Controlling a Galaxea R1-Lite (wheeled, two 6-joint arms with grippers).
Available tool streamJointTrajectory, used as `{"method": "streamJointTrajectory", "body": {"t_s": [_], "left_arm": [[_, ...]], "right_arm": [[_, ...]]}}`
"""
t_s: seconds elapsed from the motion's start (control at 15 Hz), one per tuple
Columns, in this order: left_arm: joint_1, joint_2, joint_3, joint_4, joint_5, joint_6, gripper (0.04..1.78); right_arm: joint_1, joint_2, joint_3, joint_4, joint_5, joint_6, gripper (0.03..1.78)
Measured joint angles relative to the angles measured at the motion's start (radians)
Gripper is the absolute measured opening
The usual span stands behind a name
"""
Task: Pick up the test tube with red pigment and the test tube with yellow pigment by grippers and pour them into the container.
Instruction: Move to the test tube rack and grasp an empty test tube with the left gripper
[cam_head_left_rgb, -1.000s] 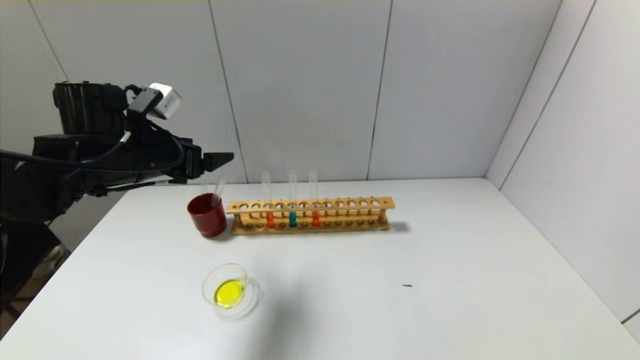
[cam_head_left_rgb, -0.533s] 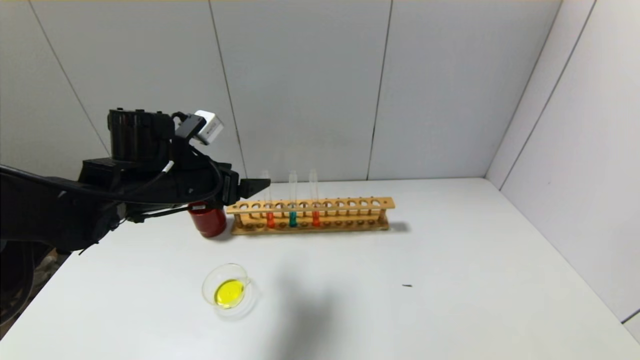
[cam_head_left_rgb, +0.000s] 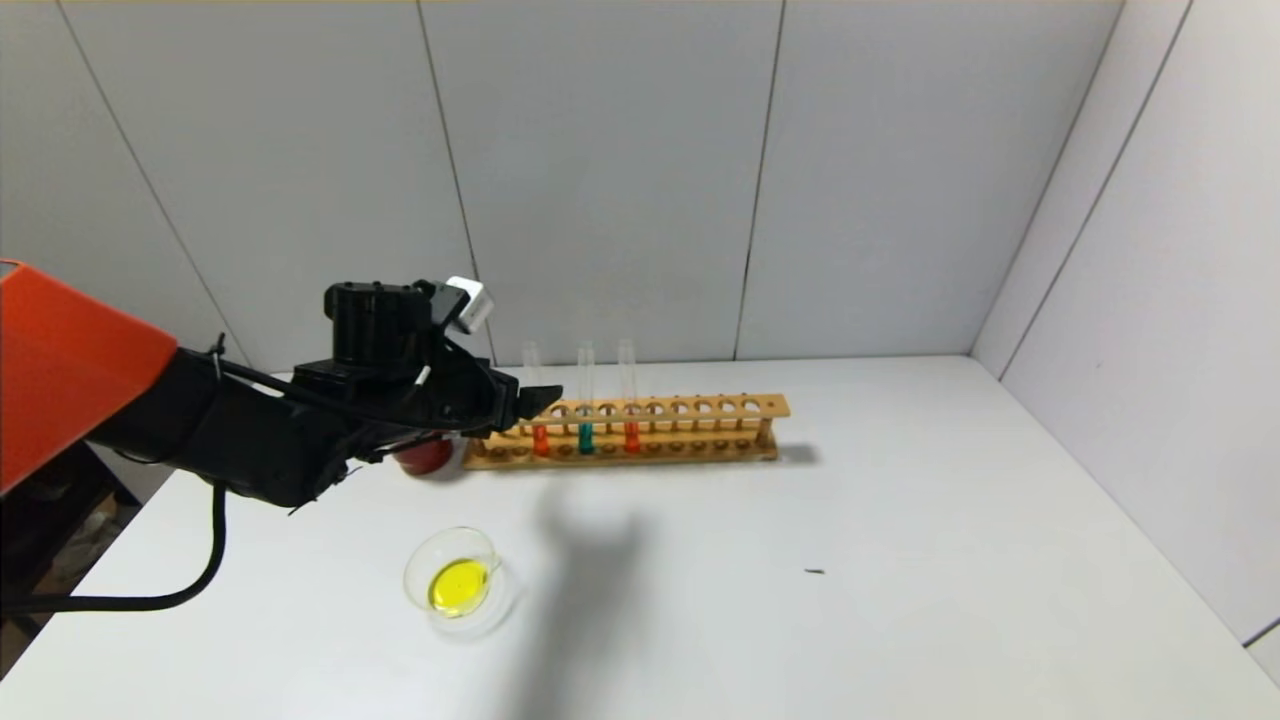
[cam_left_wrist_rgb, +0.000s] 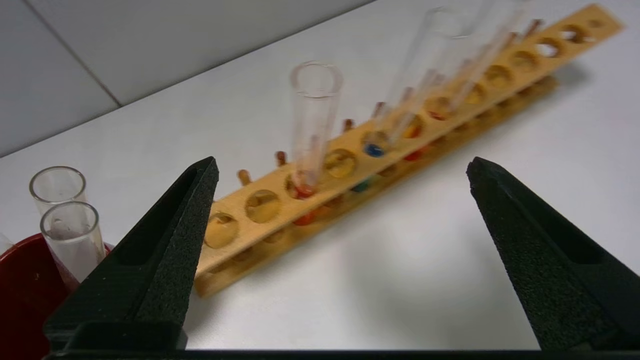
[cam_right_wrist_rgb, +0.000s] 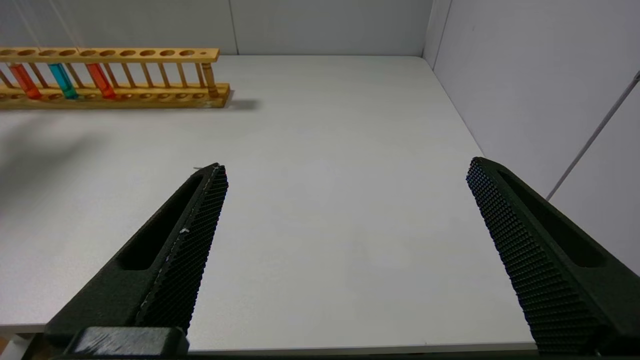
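Left gripper (cam_left_wrist_rgb: 342, 167), jaws spread wide and holding nothing, has swung from beside the dark red cup (cam_head_left_rgb: 425, 455) to the rack (cam_head_left_rgb: 620, 430). The test tube with red pigment (cam_left_wrist_rgb: 314, 125) now stands ahead of its jaws, not yet between them. Container (cam_head_left_rgb: 455, 575) already holds yellow; right gripper (cam_right_wrist_rgb: 345, 170) idles, released.

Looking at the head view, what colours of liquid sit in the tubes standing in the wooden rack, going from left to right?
Orange-red tube → teal tube → redder tube, all upright in the wooden rack. The left pincer hovers open just left of the first tube.
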Motion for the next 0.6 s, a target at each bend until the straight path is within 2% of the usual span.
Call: {"method": "streamJointTrajectory", "body": {"t_s": [0.13, 0.6], "left_arm": [[0.000, 0.074, -0.041, -0.033, 0.056, -0.003, 1.75], [0.001, 0.219, -0.157, -0.029, 0.103, -0.006, 1.75]], "right_arm": [[0.000, 0.000, 0.000, 0.000, 0.000, 0.000, 1.75], [0.000, 0.000, 0.000, 0.000, 0.000, 0.000, 1.75]]}}
